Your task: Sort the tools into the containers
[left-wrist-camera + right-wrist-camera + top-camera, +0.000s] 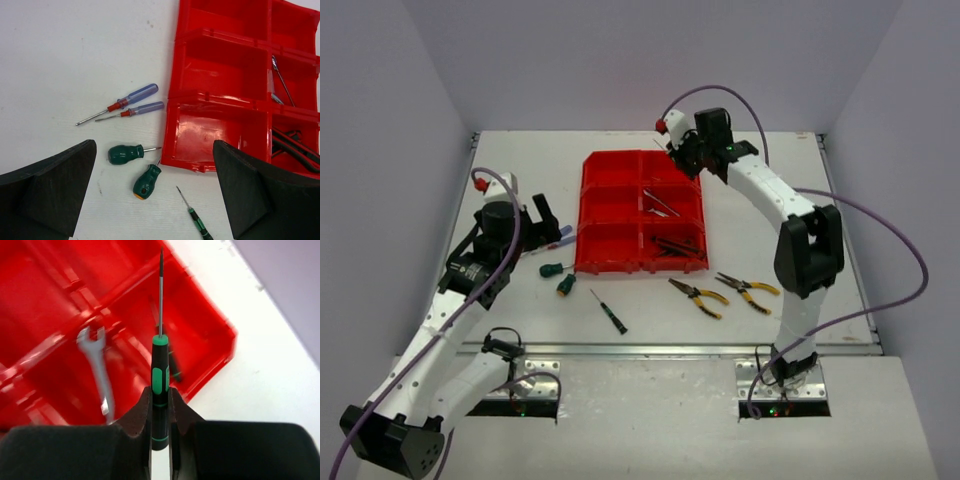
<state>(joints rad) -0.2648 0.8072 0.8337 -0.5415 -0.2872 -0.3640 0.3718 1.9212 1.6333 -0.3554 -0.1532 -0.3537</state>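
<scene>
The red bin block (586, 200) stands mid-table. My right gripper (682, 152) hovers over its far right compartment, shut on a slim green/black screwdriver (160, 371) whose tip points away over the bin (226, 335). Another slim screwdriver (173, 369) lies in that compartment, and a silver wrench (96, 357) lies in one beside it. My left gripper (544, 222) is open and empty above two blue screwdrivers (134, 96) and two stubby green screwdrivers (125, 153) left of the bin (172, 100). A slim green/black screwdriver (610, 312) lies in front.
Two yellow/black pliers (700, 297) (748, 290) lie on the table in front of the bin's right side. Red/black pliers (295, 146) rest in the near right compartment, and a wrench (281, 75) in the middle right one. Grey walls close in the table on three sides.
</scene>
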